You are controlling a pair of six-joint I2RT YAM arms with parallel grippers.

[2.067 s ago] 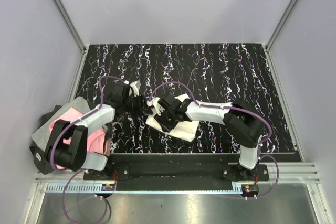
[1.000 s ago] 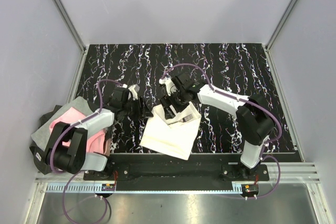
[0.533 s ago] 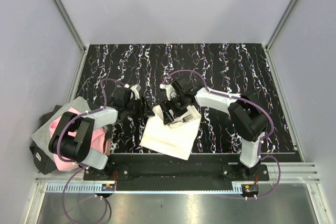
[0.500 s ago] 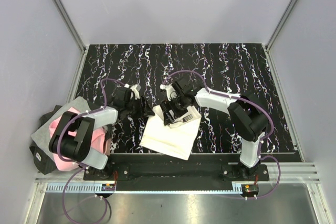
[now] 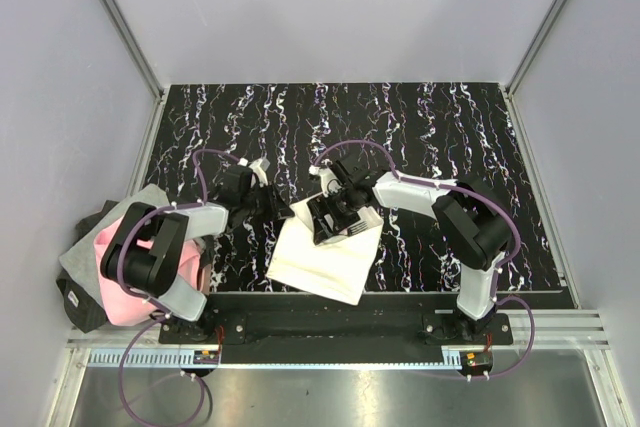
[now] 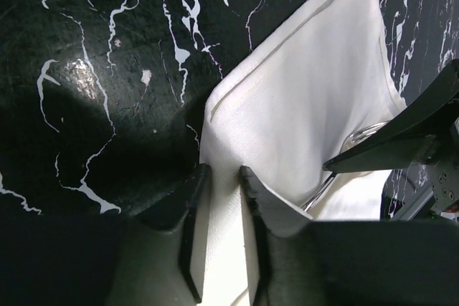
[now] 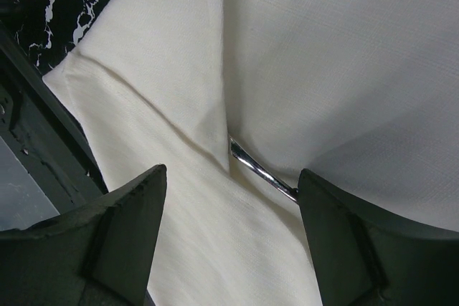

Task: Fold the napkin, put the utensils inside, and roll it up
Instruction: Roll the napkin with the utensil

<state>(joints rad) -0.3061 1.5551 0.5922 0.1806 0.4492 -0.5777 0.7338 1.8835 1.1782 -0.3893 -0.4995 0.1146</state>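
Left gripper (image 6: pixel 223 174) clamped on the hem of the napkin (image 6: pixel 308 84), close to its left corner. Cloth lies folded on the black marbled table (image 5: pixel 450 127), centre-near. Right gripper (image 7: pixel 231 177) spread wide, low over the fold, holding nothing. Fork (image 7: pixel 258 168): tined head shows on the napkin, silver handle partly tucked under a flap. Copper utensil not seen.

Risks: the pinch looks shallow, so a pull could slip the hem free. Lifting the flap could tip the fork out.
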